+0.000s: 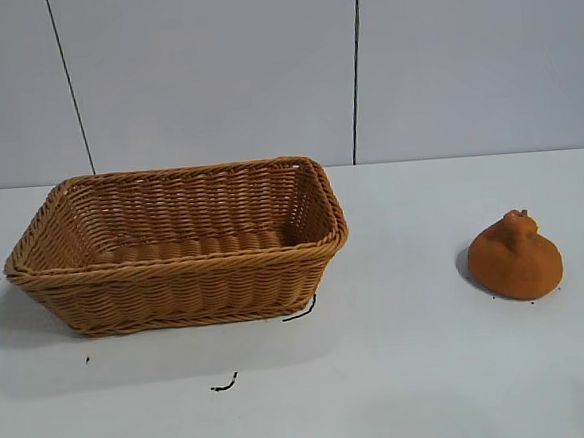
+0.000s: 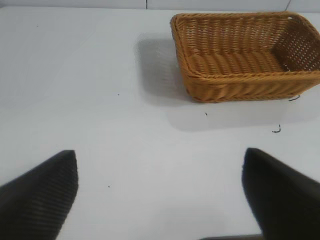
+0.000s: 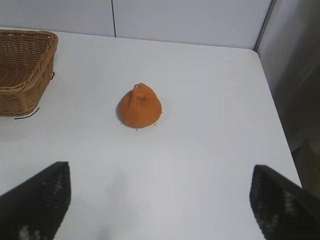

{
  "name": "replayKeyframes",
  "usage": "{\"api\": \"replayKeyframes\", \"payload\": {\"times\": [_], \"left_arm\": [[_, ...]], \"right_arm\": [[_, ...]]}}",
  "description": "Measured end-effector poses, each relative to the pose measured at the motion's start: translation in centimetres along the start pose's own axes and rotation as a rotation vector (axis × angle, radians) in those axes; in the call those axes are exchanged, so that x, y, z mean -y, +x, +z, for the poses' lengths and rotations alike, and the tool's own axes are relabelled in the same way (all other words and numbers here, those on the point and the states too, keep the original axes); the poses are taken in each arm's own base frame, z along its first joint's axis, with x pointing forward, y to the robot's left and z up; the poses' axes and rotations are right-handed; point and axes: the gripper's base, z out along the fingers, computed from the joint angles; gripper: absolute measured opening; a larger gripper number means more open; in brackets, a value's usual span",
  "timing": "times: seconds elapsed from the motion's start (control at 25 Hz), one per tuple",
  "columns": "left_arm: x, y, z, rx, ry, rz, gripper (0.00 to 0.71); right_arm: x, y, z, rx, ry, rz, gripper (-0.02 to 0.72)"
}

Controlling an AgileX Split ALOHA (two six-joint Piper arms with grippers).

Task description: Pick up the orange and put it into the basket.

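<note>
The orange (image 1: 515, 257) is a dull-orange lumpy dome with a knobby neck. It sits on the white table at the right, and shows in the right wrist view (image 3: 139, 106). The tan wicker basket (image 1: 181, 287) stands empty at the left, and shows in the left wrist view (image 2: 240, 80) and partly in the right wrist view (image 3: 22, 75). My right gripper (image 3: 161, 172) is open and empty, well short of the orange. My left gripper (image 2: 160, 159) is open and empty above bare table, apart from the basket. Neither gripper shows in the exterior view.
Short black marks (image 1: 223, 385) lie on the table in front of the basket, and one (image 1: 300, 311) lies at its front right corner. The table's right edge (image 3: 272, 95) lies beyond the orange in the right wrist view. A pale panelled wall (image 1: 212, 74) stands behind.
</note>
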Motion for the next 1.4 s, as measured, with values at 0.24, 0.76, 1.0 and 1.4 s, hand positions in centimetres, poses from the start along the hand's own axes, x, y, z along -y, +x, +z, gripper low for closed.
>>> {"api": "replayKeyframes", "payload": {"times": [0.24, 0.76, 1.0, 1.4], "left_arm": [[0.0, 0.0, 0.0, 0.000, 0.000, 0.000, 0.639], [0.0, 0.0, 0.0, 0.000, 0.000, 0.000, 0.639], [0.0, 0.0, 0.0, 0.000, 0.000, 0.000, 0.639], [0.0, 0.0, 0.0, 0.000, 0.000, 0.000, 0.639]], "right_arm": [[0.0, 0.0, 0.0, 0.000, 0.000, 0.000, 0.695], [0.4, -7.8, 7.4, -0.400, 0.007, 0.021, 0.695], [0.5, -11.6, 15.7, -0.578, 0.009, 0.036, 0.695], [0.5, -14.0, 30.3, -0.737, -0.007, 0.056, 0.695]]}}
